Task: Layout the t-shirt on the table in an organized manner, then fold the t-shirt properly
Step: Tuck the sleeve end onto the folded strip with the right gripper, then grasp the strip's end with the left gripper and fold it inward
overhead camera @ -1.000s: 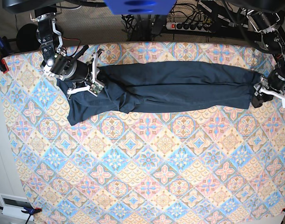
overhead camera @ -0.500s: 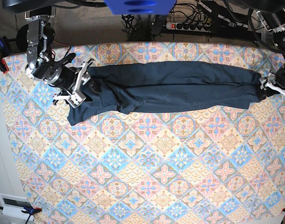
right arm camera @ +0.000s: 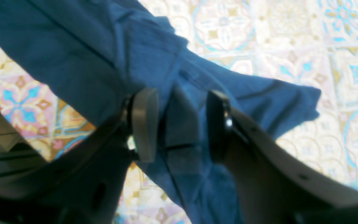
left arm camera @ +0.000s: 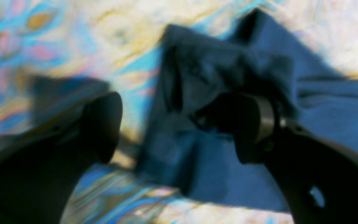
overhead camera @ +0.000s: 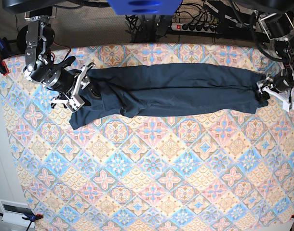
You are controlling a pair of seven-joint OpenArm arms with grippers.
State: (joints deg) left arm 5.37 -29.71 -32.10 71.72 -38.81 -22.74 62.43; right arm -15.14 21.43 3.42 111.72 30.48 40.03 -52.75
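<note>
Pastel diamond tiles in blue, pink and cream cover the table (overhead camera: 152,183), which fills nearly the whole base view; a dark strip of cables and a power strip (overhead camera: 197,26) runs along the upper edge, partly cut off by the frame.

Across the upper part of the base view the t-shirt (overhead camera: 171,89) lies stretched into 1 long, bunched dark band from left to right, with a loose flap hanging down at its left end. Its sleeves and collar cannot be made out.

At the upper left of that view the right gripper (overhead camera: 84,86) sits at the shirt's left end. In the right wrist view its 2 pads stand partly apart with a ridge of blue cloth between them; whether they press on it cannot be told, since the fabric fills the gap.

At the right edge of the base view the left gripper (overhead camera: 262,89) sits at the shirt's other end. The left wrist view is badly blurred, yet its fingers (left arm camera: 101,124) are spread wide: one over bare tablecloth, the other against crumpled cloth, nothing clamped.
</note>
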